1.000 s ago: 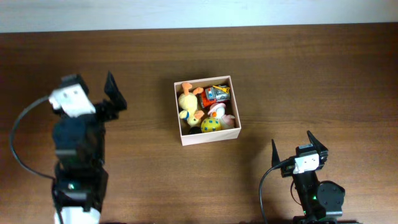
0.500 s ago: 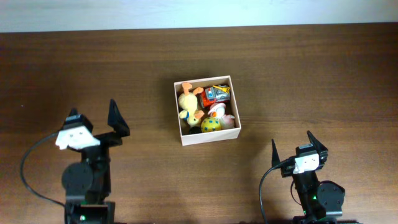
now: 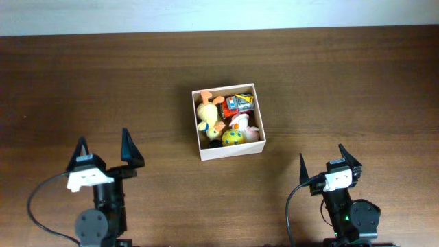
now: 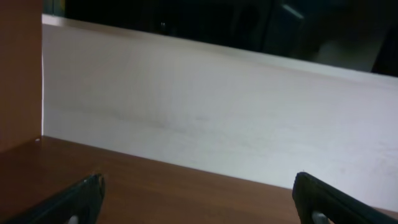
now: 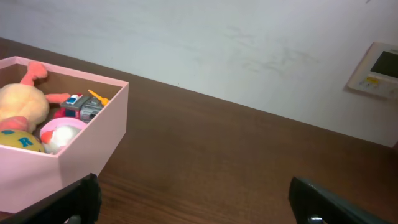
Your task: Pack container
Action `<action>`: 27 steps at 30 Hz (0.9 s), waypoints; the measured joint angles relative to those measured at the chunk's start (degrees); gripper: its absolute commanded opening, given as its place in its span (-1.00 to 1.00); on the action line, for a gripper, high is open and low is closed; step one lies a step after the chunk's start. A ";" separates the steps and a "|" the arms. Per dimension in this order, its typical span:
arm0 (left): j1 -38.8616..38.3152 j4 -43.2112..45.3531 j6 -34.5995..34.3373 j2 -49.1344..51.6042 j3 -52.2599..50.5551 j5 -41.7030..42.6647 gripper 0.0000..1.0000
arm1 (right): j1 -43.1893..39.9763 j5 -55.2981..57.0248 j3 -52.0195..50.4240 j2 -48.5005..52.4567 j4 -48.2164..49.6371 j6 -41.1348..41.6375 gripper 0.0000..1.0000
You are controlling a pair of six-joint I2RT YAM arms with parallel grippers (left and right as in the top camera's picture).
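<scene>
At the left, near the front edge of the table (image 3: 343, 82), the left gripper (image 3: 104, 145) hangs with its two fingers spread wide and nothing between them; its wrist view shows only bare wood and a pale wall past the fingertips. In the middle, well apart from both arms, sits the container (image 3: 232, 151), square to the table and open-topped; inside lie a yellow plush duck (image 3: 208, 113), a red and orange toy vehicle (image 3: 240, 103), a yellow egg with blue spots (image 3: 232, 137) and a pink and white rounded toy (image 3: 240, 123), crowded together. At the right, the right gripper (image 3: 321, 159) is likewise wide open and empty; its wrist view has the container off to the left. No loose toy shows on the wood, so the packing looks done or close to it. The likely trouble is a further reach into the box; it looks light, so a finger catching a thin wall could slide or tip it, and the duck's orange parts near the rim could be flicked out. Counted: one container, two grippers, four toys I can tell apart; a fifth may be hidden beneath.
</scene>
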 measured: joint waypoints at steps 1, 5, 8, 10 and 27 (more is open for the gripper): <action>0.00 1.25 0.09 -0.61 -1.31 0.00 0.98 | 0.00 0.00 0.00 0.00 0.00 0.00 0.97; 0.00 4.72 0.13 -2.21 -5.16 0.00 0.99 | 0.00 0.00 0.00 0.00 0.00 0.02 0.98; 0.00 6.03 0.13 -2.29 -6.36 -0.02 0.98 | 0.00 0.00 0.00 0.00 0.00 0.00 0.98; 0.00 6.14 0.15 -2.29 -6.75 -0.09 0.99 | 0.00 0.00 0.00 0.00 0.00 0.02 0.97; 0.00 7.19 6.49 -4.07 -7.98 -1.60 0.99 | 0.00 0.00 0.00 0.00 0.00 0.02 0.98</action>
